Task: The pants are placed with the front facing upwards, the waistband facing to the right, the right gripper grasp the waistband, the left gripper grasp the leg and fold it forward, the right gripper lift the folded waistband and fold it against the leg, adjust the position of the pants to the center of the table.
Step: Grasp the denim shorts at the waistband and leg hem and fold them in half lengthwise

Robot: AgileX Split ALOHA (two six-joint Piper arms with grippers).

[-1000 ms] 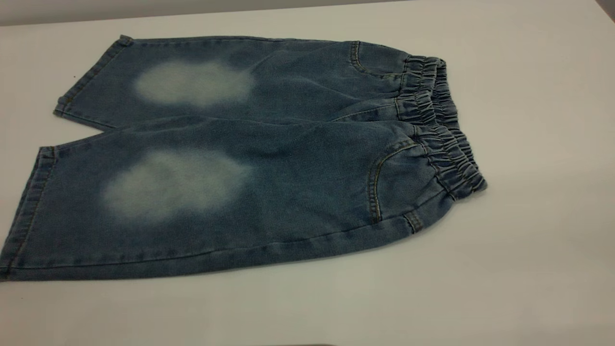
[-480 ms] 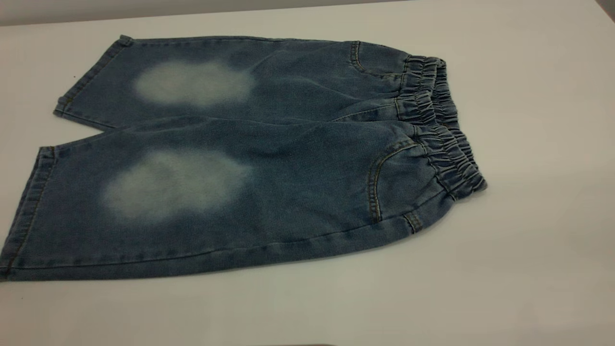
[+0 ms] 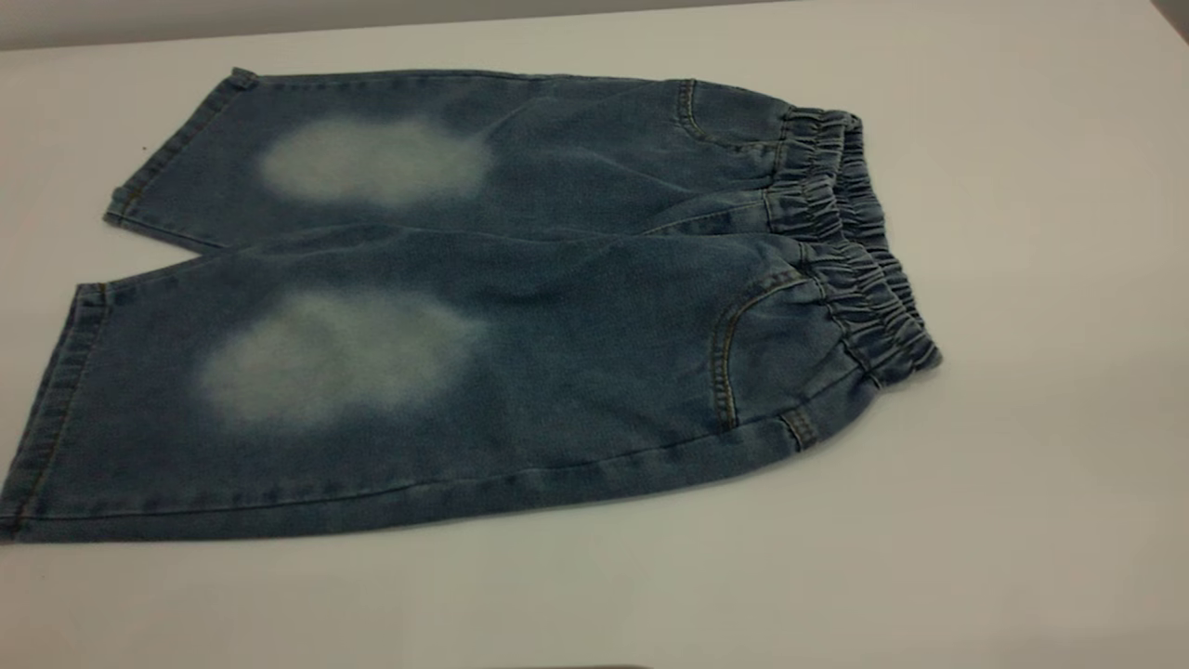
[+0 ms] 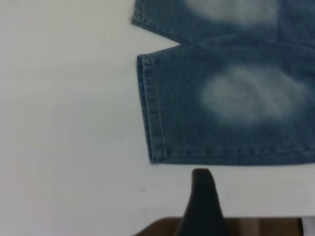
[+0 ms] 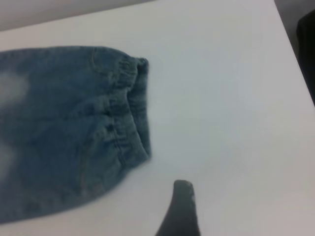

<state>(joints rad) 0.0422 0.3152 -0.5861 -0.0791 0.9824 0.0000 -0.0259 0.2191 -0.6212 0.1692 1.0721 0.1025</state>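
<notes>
The blue denim pants (image 3: 483, 307) lie flat on the white table (image 3: 1022, 279), front up, with a pale patch on each leg. The waistband (image 3: 859, 269) points right and the leg hems (image 3: 56, 409) point left. Neither gripper shows in the exterior view. In the left wrist view, one black finger (image 4: 203, 196) of my left gripper (image 4: 244, 195) hovers over bare table just off the near leg's hem corner (image 4: 156, 157), open and holding nothing. My right gripper (image 5: 222, 199) shows one flecked finger (image 5: 183, 206) over bare table, a short way from the waistband (image 5: 134, 118), also open.
The table's near edge, with a brown surface past it, shows behind the left finger (image 4: 256, 225). The table's right edge and a dark object beyond it (image 5: 307, 54) appear in the right wrist view. White tabletop surrounds the pants on the right and front.
</notes>
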